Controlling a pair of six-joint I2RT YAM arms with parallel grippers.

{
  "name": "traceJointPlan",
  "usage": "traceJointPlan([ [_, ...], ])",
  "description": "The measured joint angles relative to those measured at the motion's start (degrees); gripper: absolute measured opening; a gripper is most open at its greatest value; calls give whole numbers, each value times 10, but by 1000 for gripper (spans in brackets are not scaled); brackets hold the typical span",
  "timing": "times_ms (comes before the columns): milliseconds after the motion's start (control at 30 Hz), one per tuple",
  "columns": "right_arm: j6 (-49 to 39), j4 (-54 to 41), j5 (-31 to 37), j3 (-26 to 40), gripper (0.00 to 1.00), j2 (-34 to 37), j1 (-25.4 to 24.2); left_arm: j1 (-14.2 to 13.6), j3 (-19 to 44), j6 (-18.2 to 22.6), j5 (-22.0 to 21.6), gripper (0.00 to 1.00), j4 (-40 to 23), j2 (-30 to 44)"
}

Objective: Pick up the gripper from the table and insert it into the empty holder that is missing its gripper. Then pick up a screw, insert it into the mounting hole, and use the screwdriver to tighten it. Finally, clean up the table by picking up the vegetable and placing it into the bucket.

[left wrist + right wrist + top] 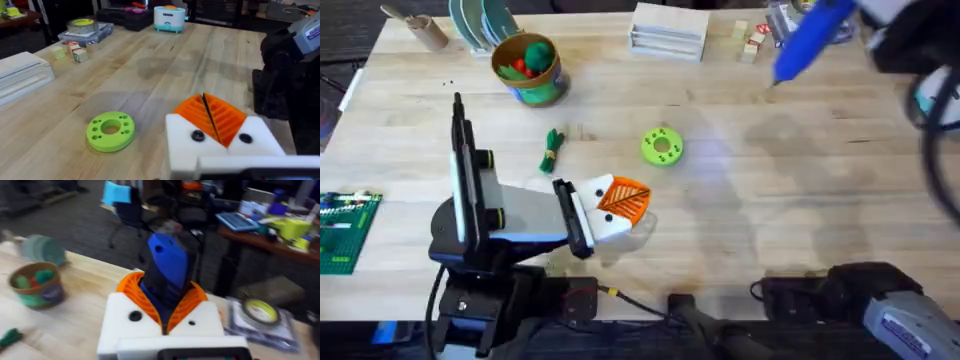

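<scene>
My left gripper (623,200) rests low over the table, shut with nothing between its orange ribbed pads (207,117). Both of its white holder blocks (182,140) carry an orange piece, and a dark screw head (198,135) shows in each. My right gripper (167,302) is raised at the far right, shut on the blue screwdriver (810,35) (167,265). The dark-green vegetable (552,150) (10,337) lies on the table, left of the left gripper. The bucket (530,70) (37,287) stands behind it with red and green toys inside.
A lime-green disc with holes (662,146) (110,131) lies just beyond the left gripper. A white box (668,30), small blocks (750,45), a tan cup (420,28) and plates line the far edge. A green baseplate (340,232) sits at the left edge.
</scene>
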Motion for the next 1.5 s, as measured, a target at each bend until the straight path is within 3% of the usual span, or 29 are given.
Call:
traceJointPlan([
  [33,7,24,0,-12,31,4,21,0,0,0,0,4,0,0],
  [67,18,69,0,-24,31,22,80,0,0,0,0,4,0,0],
  [167,25,121,-2,-25,31,46,143,0,0,0,0,4,0,0],
  [200,37,158,-4,-25,31,69,203,0,0,0,0,4,0,0],
  [400,57,206,-55,-25,31,108,291,0,0,0,0,4,0,0],
  [767,64,282,-155,-25,31,108,350,0,0,0,0,4,0,0],
  [900,66,282,-164,-25,31,108,363,0,0,-1,-13,4,3,0],
  [933,66,292,-167,-25,31,116,373,0,0,-16,-47,4,9,0],
  [1033,67,308,-169,-25,31,128,384,0,0,-25,-62,4,11,0],
  [1300,70,402,-169,-25,31,198,411,0,0,-35,-76,4,13,0],
  [1500,99,415,-169,-25,31,222,413,0,0,-35,-78,4,13,0],
])
